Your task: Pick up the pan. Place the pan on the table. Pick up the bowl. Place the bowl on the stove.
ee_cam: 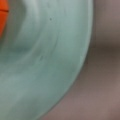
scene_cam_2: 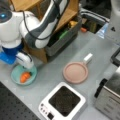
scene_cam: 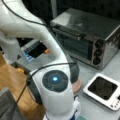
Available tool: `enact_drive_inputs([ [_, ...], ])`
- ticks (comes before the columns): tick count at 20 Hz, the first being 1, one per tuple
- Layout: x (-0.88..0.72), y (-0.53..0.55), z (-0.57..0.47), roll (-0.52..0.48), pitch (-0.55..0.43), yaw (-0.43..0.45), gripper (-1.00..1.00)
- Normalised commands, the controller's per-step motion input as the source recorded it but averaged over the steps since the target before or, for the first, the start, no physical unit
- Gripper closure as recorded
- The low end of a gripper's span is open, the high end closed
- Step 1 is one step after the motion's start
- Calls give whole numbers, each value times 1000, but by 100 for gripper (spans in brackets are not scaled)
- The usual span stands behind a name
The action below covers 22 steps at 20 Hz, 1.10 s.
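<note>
- Glossy white rounded arm shells, dark grey bands at the joints.
- Round dark cap on one joint, blue light glowing at centre.
- Thin black cable looping along the links.
- Blue section under the white wrist housing, white pincer body beneath.

A steel toaster oven with three dark knobs stands at the back. An orange object lies inside a dish. A dark bin sits beside a wooden shelf.
</note>
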Motion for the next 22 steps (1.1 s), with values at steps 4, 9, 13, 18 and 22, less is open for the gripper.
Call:
enact_drive_inputs([
  [4, 211, -157, -111, 7, -51, -45, -100],
  [9, 190, -143, -87, 23, -18, -29, -100],
  [13, 148, -106, -24, 27, 5, -22, -100],
  [18, 106, -87, 5, 46, 10, -4, -100],
  [22, 78, -46, 12, 78, 1, 30, 100],
])
